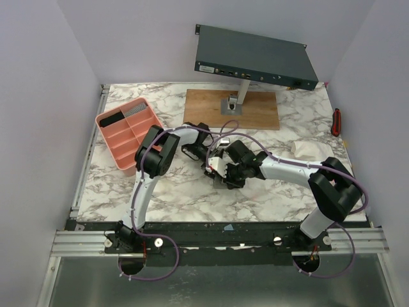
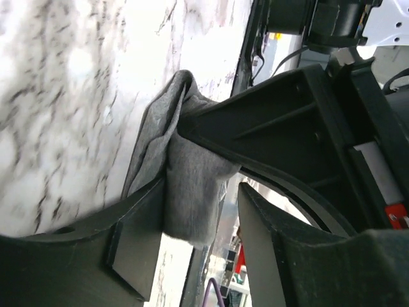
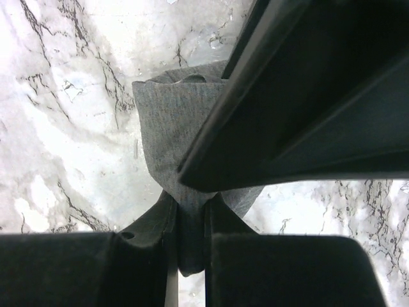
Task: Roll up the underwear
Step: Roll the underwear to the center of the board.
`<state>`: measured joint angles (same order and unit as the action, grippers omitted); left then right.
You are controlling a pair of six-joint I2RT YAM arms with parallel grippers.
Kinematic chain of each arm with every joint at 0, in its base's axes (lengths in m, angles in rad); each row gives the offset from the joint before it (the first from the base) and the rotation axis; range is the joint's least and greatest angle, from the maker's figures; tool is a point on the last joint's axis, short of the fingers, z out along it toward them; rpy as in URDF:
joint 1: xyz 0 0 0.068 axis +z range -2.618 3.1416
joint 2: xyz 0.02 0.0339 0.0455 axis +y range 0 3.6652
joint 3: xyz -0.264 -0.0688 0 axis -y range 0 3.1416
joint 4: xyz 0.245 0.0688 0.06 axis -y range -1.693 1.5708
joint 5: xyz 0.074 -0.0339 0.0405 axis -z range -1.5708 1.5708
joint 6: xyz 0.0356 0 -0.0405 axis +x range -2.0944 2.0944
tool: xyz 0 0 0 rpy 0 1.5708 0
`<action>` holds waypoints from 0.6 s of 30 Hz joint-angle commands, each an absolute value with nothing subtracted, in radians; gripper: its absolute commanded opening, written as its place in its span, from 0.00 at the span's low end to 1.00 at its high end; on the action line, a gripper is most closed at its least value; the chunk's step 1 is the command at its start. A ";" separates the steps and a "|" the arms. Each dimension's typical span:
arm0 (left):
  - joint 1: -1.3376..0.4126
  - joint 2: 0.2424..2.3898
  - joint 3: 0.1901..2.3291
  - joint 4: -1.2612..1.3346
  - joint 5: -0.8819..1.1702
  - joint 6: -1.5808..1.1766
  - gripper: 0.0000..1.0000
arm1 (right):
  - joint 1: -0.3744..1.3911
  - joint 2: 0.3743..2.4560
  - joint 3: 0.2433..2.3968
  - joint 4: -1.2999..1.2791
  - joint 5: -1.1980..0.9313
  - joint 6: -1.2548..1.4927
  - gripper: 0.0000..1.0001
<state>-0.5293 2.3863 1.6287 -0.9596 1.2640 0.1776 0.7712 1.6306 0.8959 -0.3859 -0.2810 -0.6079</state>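
Observation:
The grey underwear point(image 2: 185, 153) is a bunched fold held just above the marble table between my two grippers, which meet at the table's middle. In the top view the arms hide most of it. My right gripper point(image 3: 190, 204) is shut on a pinch of the underwear point(image 3: 169, 121); in the top view it point(image 1: 225, 174) sits right of centre. My left gripper point(image 2: 203, 192) is open around the fold: the cloth lies against one finger, with a gap to the other. In the top view it point(image 1: 211, 160) sits next to the right one.
A pink divided tray point(image 1: 128, 131) stands at the left. A wooden board point(image 1: 231, 107) with a stand carrying a dark green box point(image 1: 255, 57) is at the back. A white cloth point(image 1: 310, 150) and a red-handled tool point(image 1: 336, 121) lie at the right.

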 commanded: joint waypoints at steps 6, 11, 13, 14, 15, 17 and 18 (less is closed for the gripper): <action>-0.419 2.247 1.591 -0.865 1.139 0.169 0.62 | 0.782 1.670 0.828 -0.563 -0.354 -0.548 0.01; -0.383 2.175 1.553 -0.847 1.132 0.182 0.62 | 0.760 1.678 0.833 -0.589 -0.375 -0.539 0.01; -0.370 2.131 1.519 -0.832 1.132 0.183 0.62 | 0.742 1.693 0.844 -0.600 -0.388 -0.539 0.01; -0.365 2.111 1.503 -0.824 1.131 0.184 0.62 | 0.735 1.703 0.849 -0.601 -0.396 -0.538 0.01; -0.357 2.085 1.481 -0.817 1.133 0.185 0.62 | 0.726 1.714 0.856 -0.606 -0.403 -0.537 0.01; -0.345 2.033 1.447 -0.813 1.141 0.198 0.61 | 0.711 1.746 0.878 -0.620 -0.425 -0.538 0.01; -0.340 2.008 1.431 -0.812 1.139 0.207 0.60 | 0.703 1.767 0.892 -0.632 -0.440 -0.538 0.01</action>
